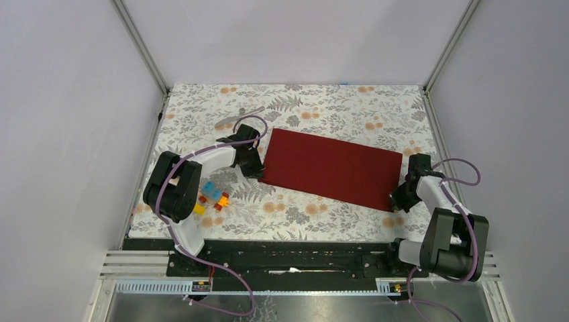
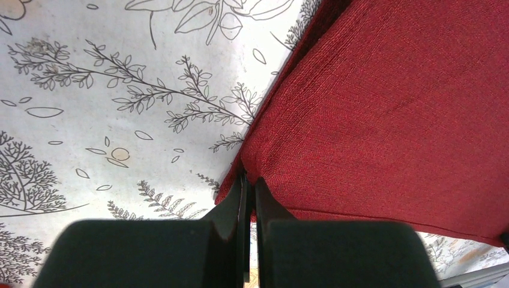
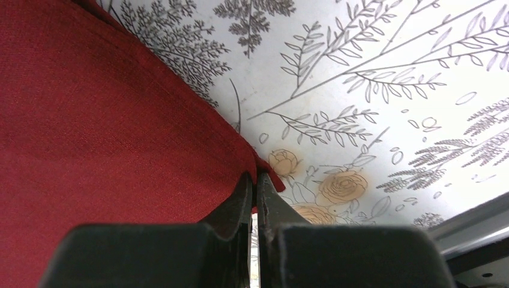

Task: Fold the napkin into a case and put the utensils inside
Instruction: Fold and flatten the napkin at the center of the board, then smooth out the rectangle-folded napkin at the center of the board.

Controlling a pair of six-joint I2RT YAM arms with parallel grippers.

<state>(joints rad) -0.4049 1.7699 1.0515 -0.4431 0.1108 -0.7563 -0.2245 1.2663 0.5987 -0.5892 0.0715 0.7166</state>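
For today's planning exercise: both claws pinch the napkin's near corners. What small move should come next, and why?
Probably open both claws to let go of the corners: left claw and right claw are shut on the napkin, which lies flat as a wide rectangle needing another fold.

The left arm (image 1: 213,158), at the frame's left, and the right arm (image 1: 436,191), at lower right, are built of white links and black joints; a purple cable (image 1: 459,159) is run along each. The left gripper (image 2: 249,179) and right gripper (image 3: 253,176) are formed of tapered black fingers (image 2: 231,210).
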